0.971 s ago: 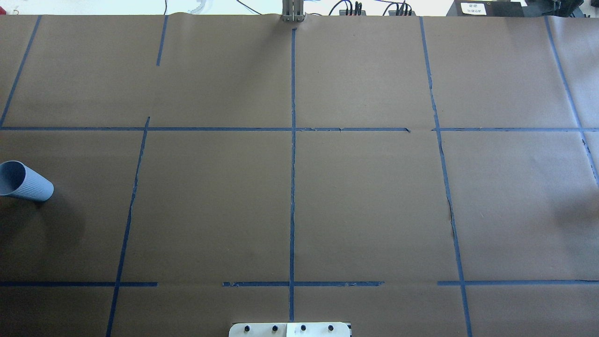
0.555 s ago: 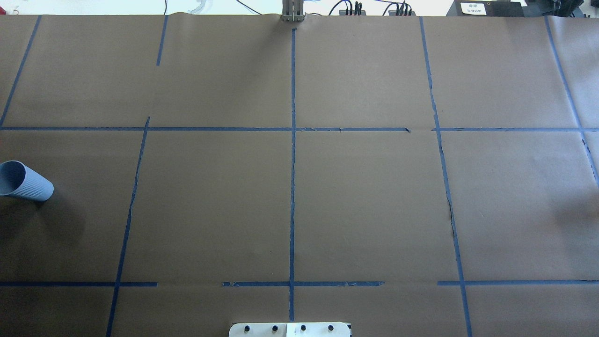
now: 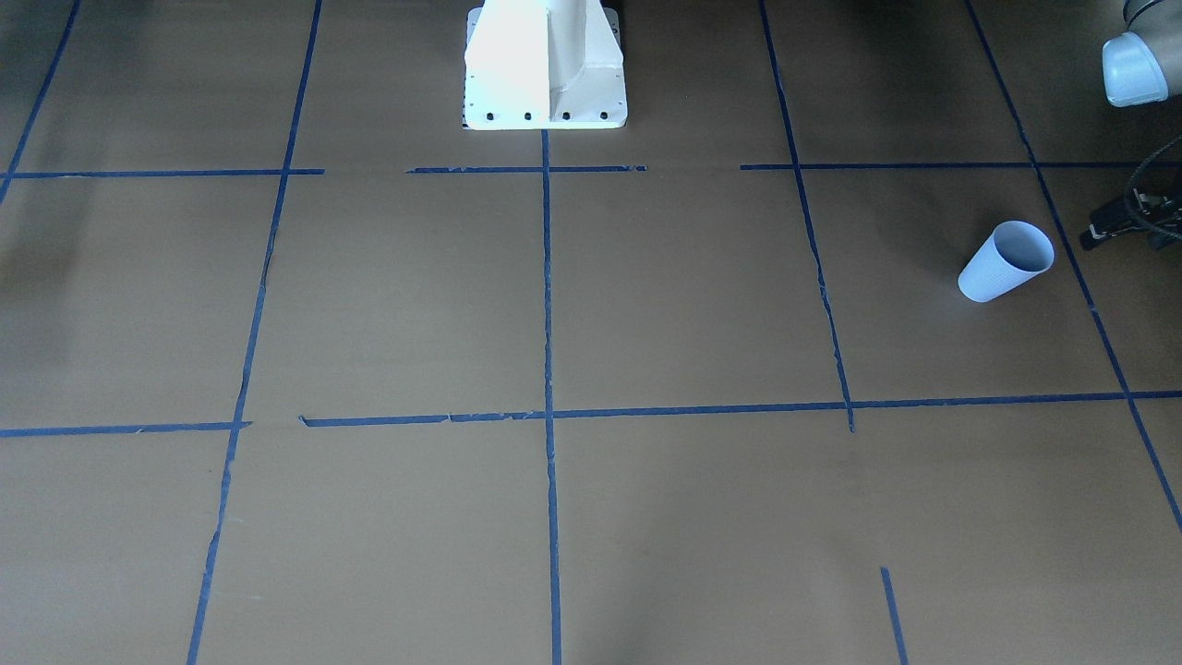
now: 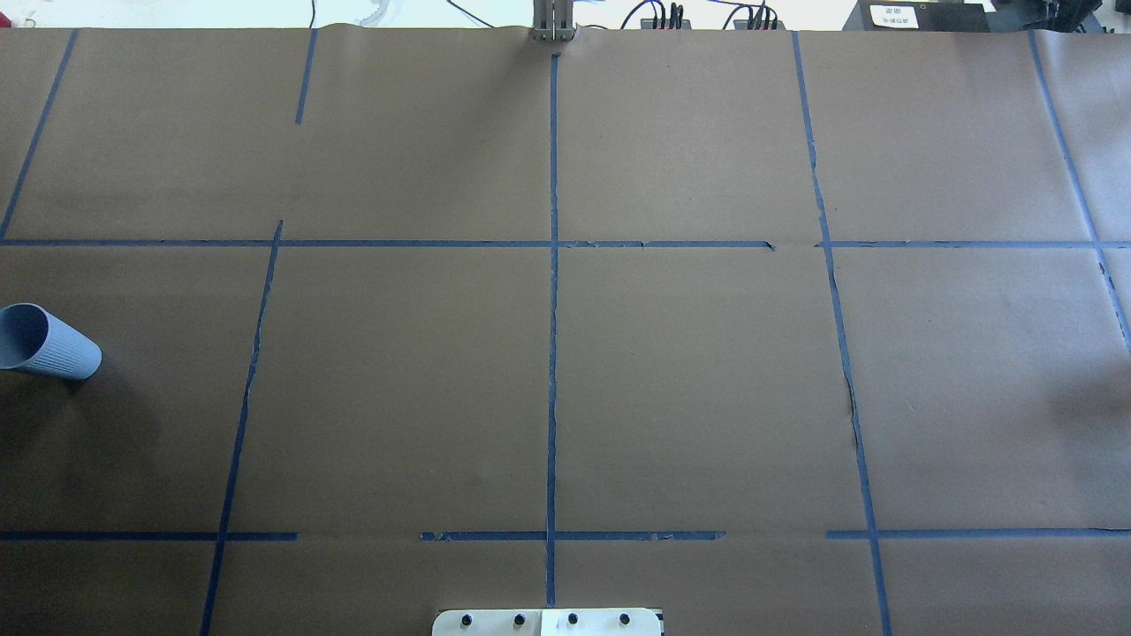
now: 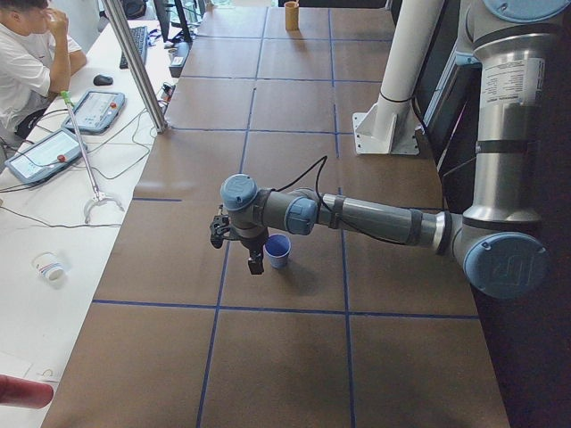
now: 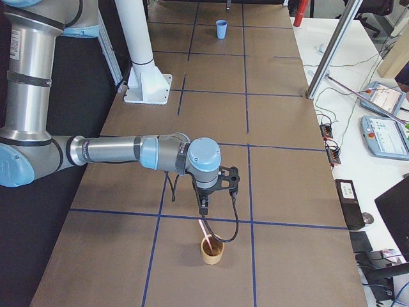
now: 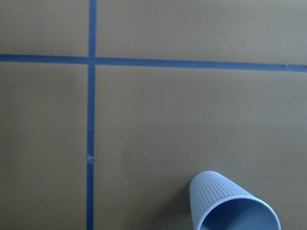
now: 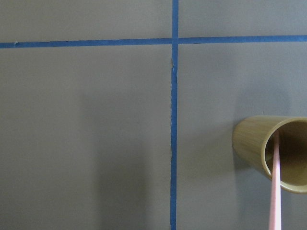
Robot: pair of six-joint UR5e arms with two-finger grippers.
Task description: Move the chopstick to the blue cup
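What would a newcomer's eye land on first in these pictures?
A pinkish chopstick stands in a tan cup far out on the robot's right, directly below the right gripper. Far out on its left, the blue cup stands upright beside the left gripper.

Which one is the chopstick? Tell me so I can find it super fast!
Find the brown table crossed by blue tape lines, then the end where the right gripper hangs. Right under it stands a small tan cup, and the chopstick sticks up out of it. It is the only thin pink stick; the tape lines are dark blue and lie flat.
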